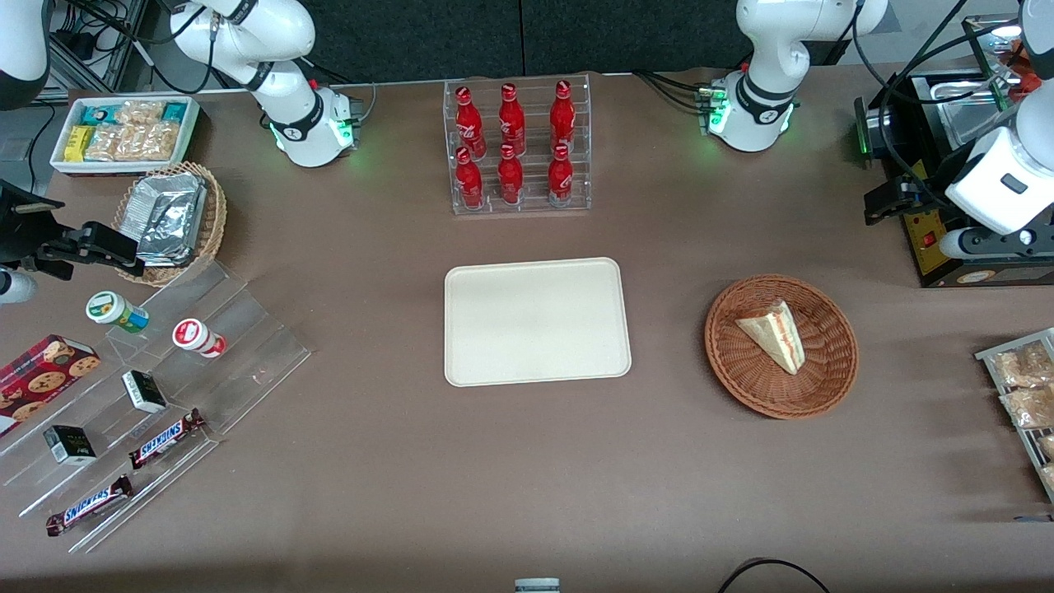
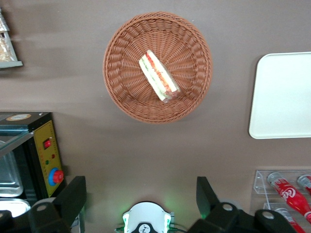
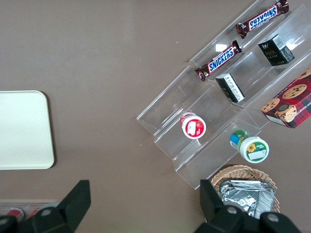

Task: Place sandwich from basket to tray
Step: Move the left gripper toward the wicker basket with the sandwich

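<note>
The sandwich (image 1: 774, 333), a pale bread wedge with red and green filling stripes, lies in the reddish-brown wicker basket (image 1: 741, 383) toward the working arm's end of the table. The cream tray (image 1: 537, 321) lies flat and bare at the table's middle, beside the basket. My left gripper (image 1: 883, 203) hangs raised above the table, farther from the front camera than the basket, beside a black appliance. In the left wrist view the gripper (image 2: 140, 194) is open and empty, apart from the sandwich (image 2: 159, 77), the basket (image 2: 121, 92) and the tray (image 2: 284, 94).
A clear rack of red cola bottles (image 1: 517, 148) stands farther back than the tray. A black appliance (image 1: 947, 247) and a snack rack (image 1: 1025, 395) sit at the working arm's end. A stepped acrylic shelf (image 1: 206, 346), a tan basket of foil packets (image 1: 169, 218) and a white bin (image 1: 123, 132) sit at the parked arm's end.
</note>
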`<state>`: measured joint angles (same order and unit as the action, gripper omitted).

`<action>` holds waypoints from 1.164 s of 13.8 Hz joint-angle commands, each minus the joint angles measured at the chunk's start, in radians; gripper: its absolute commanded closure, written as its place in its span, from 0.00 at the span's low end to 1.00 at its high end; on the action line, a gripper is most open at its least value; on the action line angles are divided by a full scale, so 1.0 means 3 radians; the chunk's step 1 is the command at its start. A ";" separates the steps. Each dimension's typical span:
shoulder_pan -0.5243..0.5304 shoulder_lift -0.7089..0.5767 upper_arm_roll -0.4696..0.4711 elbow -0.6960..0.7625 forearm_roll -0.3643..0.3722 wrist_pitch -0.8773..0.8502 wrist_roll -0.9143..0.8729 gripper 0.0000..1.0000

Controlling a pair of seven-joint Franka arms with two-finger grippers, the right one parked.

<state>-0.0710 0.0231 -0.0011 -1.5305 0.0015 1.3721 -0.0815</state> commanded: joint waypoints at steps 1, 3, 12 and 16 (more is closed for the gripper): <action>0.0011 0.0036 0.0024 0.0126 -0.0061 -0.0084 0.0072 0.00; 0.0027 0.0051 0.0024 0.0121 -0.0051 -0.0074 0.0072 0.00; 0.0032 0.0020 0.0060 -0.0828 0.0010 0.0931 -0.0141 0.00; 0.0042 -0.0133 0.0075 -0.1605 0.0010 0.1856 -0.0764 0.00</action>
<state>-0.0597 0.0442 0.0233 -1.8793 -0.0007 1.8133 -0.2032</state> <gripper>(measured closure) 0.000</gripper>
